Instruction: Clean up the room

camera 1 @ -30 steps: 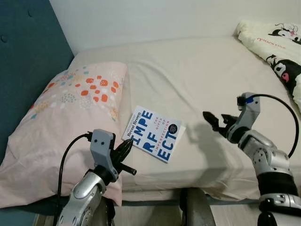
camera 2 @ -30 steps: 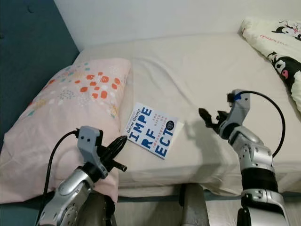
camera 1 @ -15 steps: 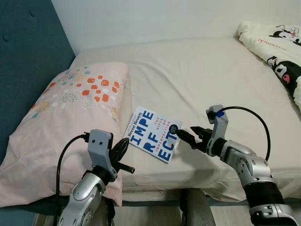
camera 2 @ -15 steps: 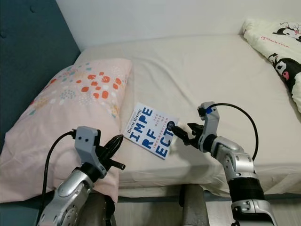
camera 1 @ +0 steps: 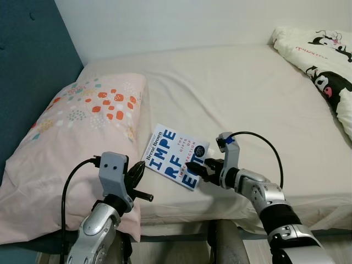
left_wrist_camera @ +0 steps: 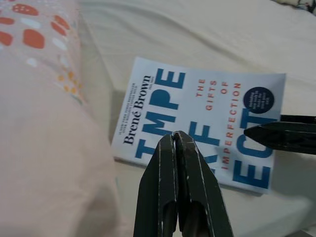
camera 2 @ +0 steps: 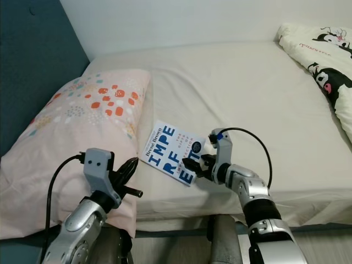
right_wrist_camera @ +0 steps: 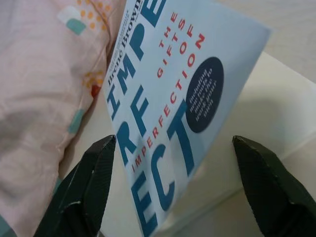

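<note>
A white book with blue lettering lies flat on the bed, near its front edge and just beside the pillow. The right gripper is at the book's near right corner, its fingers spread wide to either side of that corner, the cover between them in the right wrist view. The left gripper hovers at the pillow's front corner, left of the book, its fingers pressed together and pointing toward the book. The pink pillow, dotted orange and teal, lies along the bed's left side against a dark blue headboard. A cream blanket with black cartoon figures is heaped at the far right. The sheet is beige and lightly creased; behind the bed runs a white wall
</note>
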